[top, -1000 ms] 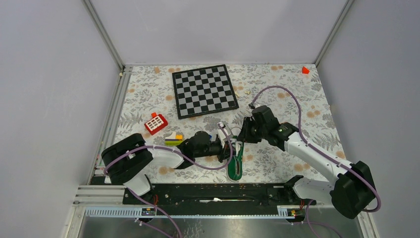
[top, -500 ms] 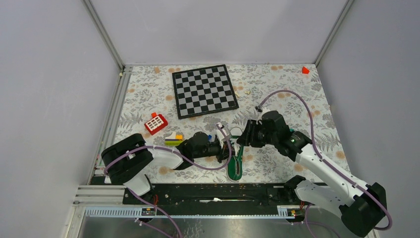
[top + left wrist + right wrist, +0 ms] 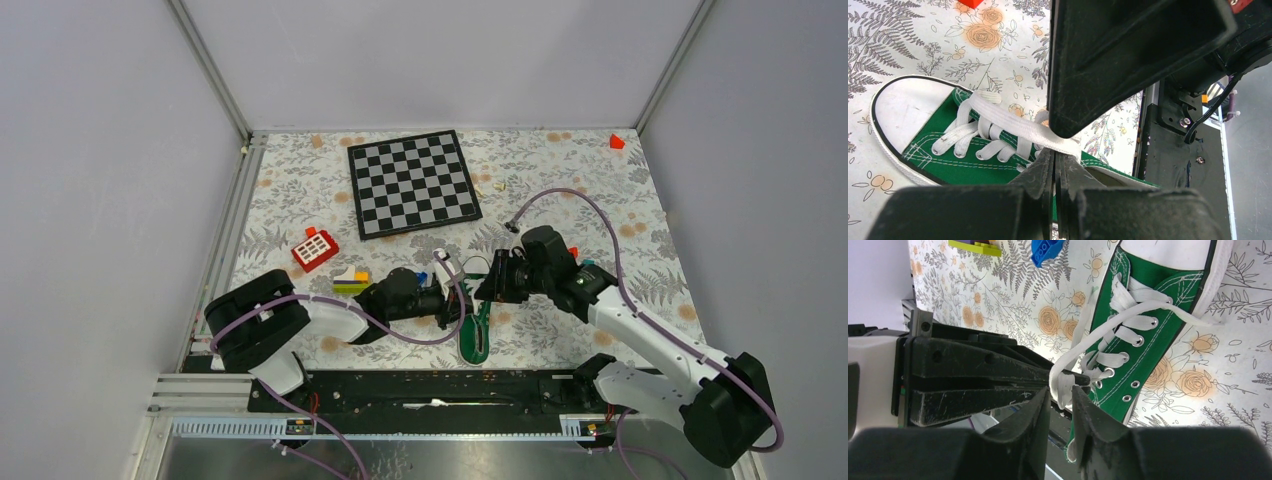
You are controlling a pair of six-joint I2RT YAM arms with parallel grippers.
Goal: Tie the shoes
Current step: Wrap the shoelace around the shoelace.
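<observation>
A small green sneaker (image 3: pixel 476 338) with a white toe cap lies on the flowered table near the front rail. It also fills the left wrist view (image 3: pixel 963 155) and the right wrist view (image 3: pixel 1148 325). My left gripper (image 3: pixel 458 300) is shut on a strand of its white lace (image 3: pixel 1013 125), pinched at the tips (image 3: pixel 1054 152). My right gripper (image 3: pixel 487 290) meets it from the right. Its jaws (image 3: pixel 1060 392) stand narrow, with a fold of lace (image 3: pixel 1063 382) filling the gap between them. The left fingers (image 3: pixel 978 375) lie just beside them.
A chessboard (image 3: pixel 413 183) lies at the back. A red toy block (image 3: pixel 314 250) and stacked coloured bricks (image 3: pixel 350 280) sit behind the left arm, and a blue brick (image 3: pixel 1045 250) is near the shoe's toe. A small red piece (image 3: pixel 616 141) rests far right. The black rail (image 3: pixel 430 390) borders the near edge.
The right arm pulled back to the right, then came in again to the lace; its jaws widened and narrowed. The left arm and the shoe stayed put.
</observation>
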